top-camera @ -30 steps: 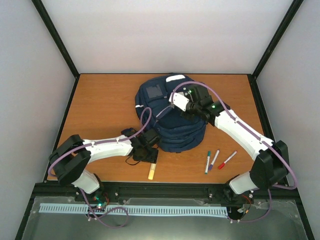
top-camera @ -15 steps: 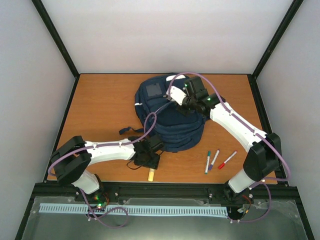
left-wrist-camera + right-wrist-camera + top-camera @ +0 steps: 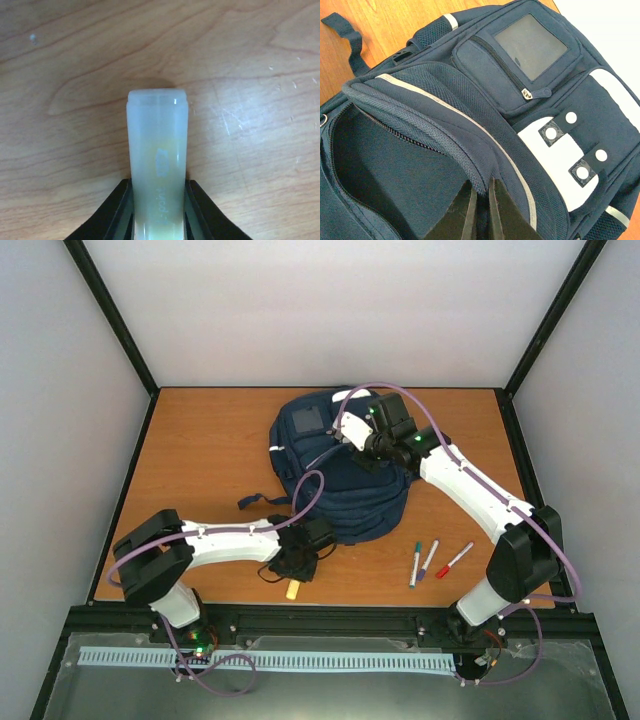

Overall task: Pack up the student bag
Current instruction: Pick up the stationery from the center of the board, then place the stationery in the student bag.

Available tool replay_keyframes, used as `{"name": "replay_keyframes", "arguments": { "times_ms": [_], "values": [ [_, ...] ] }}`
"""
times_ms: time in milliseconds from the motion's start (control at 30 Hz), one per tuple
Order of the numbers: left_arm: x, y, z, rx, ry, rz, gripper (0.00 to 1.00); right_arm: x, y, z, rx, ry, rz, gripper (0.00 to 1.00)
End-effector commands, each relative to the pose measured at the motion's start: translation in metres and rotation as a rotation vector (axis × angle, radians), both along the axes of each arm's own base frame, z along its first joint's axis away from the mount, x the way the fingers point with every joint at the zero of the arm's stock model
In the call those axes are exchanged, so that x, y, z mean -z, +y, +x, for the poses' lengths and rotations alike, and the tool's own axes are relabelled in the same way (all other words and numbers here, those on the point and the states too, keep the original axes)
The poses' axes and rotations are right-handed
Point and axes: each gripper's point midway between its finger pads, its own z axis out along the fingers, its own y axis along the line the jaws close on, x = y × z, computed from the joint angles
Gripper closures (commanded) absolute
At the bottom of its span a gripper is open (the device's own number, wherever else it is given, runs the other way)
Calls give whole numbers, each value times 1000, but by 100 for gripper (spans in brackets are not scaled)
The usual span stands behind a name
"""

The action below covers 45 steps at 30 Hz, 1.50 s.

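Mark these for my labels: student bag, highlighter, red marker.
student bag (image 3: 562, 150), right wrist view, white front patch.
highlighter (image 3: 157, 145), left wrist view, translucent cap.
red marker (image 3: 455, 560), top external view, barrel.

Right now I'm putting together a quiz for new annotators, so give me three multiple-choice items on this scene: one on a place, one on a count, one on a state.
1. Where is the pale yellow highlighter relative to the backpack?
A. inside it
B. on its near side, between the left gripper's fingers
C. behind it

2. How many markers lie on the table?
A. two
B. three
C. five

3. The backpack's main compartment is:
A. zipped shut
B. covered by a book
C. held open

Answers:
1 B, the left wrist view shows both fingers clamping it.
2 B, green, purple and red caps show right of the backpack.
3 C, the right gripper pinches the flap edge above the dark opening.
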Motion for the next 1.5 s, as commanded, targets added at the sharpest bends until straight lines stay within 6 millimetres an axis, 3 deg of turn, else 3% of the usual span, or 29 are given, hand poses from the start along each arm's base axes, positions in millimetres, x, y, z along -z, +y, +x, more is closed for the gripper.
{"name": "replay_keyframes", "arguments": {
  "times_ms": [0, 167, 367, 633, 833, 1100, 1300, 1467],
  "values": [
    [-5, -4, 8, 39, -47, 28, 82, -37, 14, 10, -9, -72, 102, 97],
    [-37, -15, 25, 119, -163, -34, 90, -44, 15, 12, -21, -30, 126, 97],
    [-99, -20, 47, 161, -336, -93, 99, -48, 17, 14, -19, -2, 143, 97],
    [-203, -42, 80, 202, -632, -256, 99, -53, 25, 15, -31, 59, 169, 97],
    [-250, -64, 114, 75, -750, -420, 99, -66, 29, 19, -15, 68, 202, 97],
    [-257, -63, 166, -394, -716, -767, 99, -70, 32, 24, 11, 105, 220, 97],
    [-240, -58, 177, -686, -639, -902, 99, -69, 35, 26, 19, 127, 232, 97],
    [-227, -60, 182, -819, -580, -937, 99, -66, 38, 26, 17, 148, 240, 97]
  ]
}}
